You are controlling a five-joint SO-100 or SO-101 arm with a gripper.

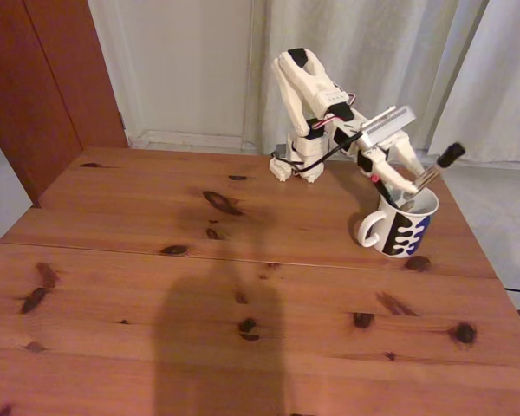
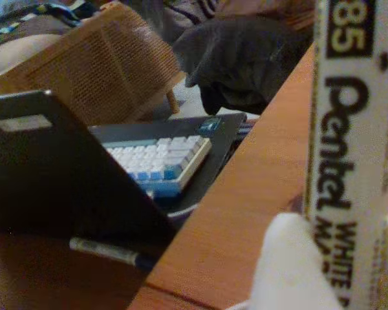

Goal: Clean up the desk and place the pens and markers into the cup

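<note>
Gripper first: it is clamped on the white marker, which slants over the cup with its black cap up and to the right in the fixed view and its lower end at or just inside the rim. In the wrist view the marker stands close against the lens, printed lettering running down its barrel, with a white finger pressed on it at the bottom edge.

A marker like this looks light, stiff and smooth, so it could pivot or slide in a two-finger pinch; a hold near mid-barrel, as here, seems the safest. The ceramic cup looks heavy enough to stay put, but a marker let go at such a lean might tip out, since the cup is shorter than it. A dark pen already leans out of the cup on its left side.

The cup stands near the far right of the worktop, just in front of the arm's base. The arm rises from that base, folds at the elbow and reaches down to the right toward the cup. Beyond the worktop edge, the wrist view shows a keyboard and a wicker chair.
</note>
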